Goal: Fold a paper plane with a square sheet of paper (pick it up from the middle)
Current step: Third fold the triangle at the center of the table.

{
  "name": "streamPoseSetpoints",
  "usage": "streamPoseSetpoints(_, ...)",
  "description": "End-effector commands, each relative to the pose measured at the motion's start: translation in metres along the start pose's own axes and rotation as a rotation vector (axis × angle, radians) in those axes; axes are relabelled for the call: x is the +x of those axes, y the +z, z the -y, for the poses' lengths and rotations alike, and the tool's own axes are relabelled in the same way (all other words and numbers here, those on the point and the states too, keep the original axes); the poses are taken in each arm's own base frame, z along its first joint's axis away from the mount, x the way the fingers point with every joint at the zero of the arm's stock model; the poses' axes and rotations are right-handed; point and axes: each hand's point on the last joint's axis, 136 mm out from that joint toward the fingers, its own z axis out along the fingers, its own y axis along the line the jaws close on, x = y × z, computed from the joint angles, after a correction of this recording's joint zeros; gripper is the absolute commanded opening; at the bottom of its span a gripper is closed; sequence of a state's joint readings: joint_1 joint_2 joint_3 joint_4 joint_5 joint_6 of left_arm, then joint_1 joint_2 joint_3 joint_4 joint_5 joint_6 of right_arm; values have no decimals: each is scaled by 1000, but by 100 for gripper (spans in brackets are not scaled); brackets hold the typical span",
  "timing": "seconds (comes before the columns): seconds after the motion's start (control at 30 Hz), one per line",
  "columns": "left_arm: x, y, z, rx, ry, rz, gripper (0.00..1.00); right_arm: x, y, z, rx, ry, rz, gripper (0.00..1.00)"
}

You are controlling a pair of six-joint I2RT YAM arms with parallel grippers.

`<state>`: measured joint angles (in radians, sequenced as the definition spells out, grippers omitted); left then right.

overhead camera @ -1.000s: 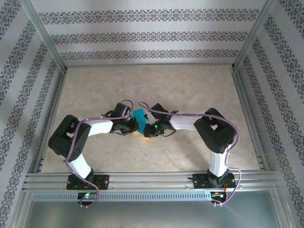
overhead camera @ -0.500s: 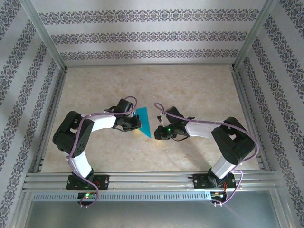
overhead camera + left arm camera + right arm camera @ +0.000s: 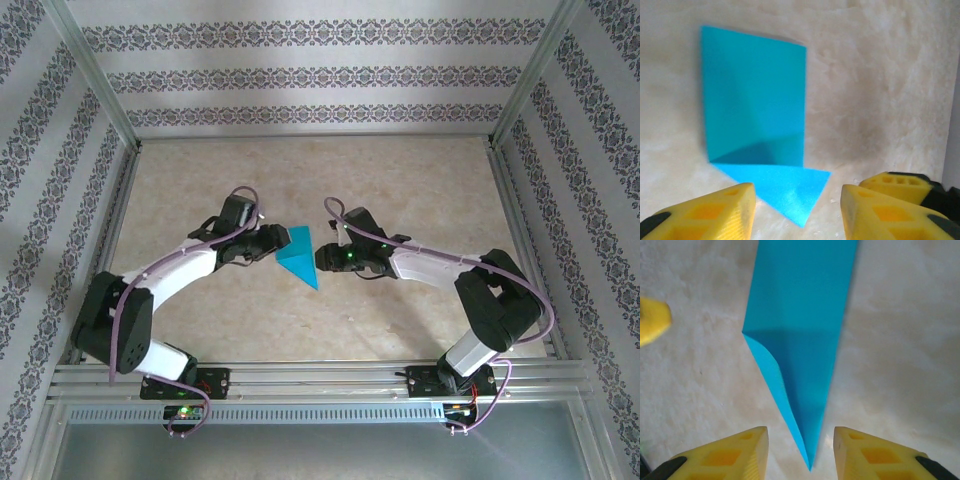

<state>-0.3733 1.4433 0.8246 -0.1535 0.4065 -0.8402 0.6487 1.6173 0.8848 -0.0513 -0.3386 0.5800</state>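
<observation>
While both arms reach in over the bench [image 3: 400,180], the top camera puts the teal paper [image 3: 299,256] squarely between them. It is folded to a wedge. The left fingers [image 3: 274,240] sit just beside one long edge and the right fingers [image 3: 324,258] just beside the other, near the narrow point. From up here you cannot tell how wide either pair stands, or whether anything touches.

Over to the left wrist, and that settles one side: the left fingers [image 3: 715,212] stand well apart, gripping nothing. The teal paper [image 3: 755,100] lies ahead of them, one corner dipping into the gap between the tips, clear of both. This view also picks out a crease across the sheet with a shaded band above it, which the top camera flattens away.

Right wrist now: the right fingers [image 3: 725,455] are apart too, holding nothing, with the teal paper [image 3: 800,305] running straight out ahead. Its sharp point lies in the gap, touching neither side. One edge curls up off the bench, and a yellow tip of the left fingers [image 3: 650,320] pokes in just beside the paper, apart from it.
</observation>
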Motion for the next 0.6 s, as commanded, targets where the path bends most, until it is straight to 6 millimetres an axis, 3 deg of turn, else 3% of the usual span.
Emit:
streamPoseSetpoints(0.0,8,1,-21,-10,-156,6,52,-4,10,-12,-7,-41,-12,40)
streamPoseSetpoints(0.17,18,7,-25,42,-226,-13,54,-2,23,-37,-73,-92,-58,38)
streamPoseSetpoints(0.57,23,40,-19,116,-254,-109,55,-8,35,-33,-78,-46,-64,36)
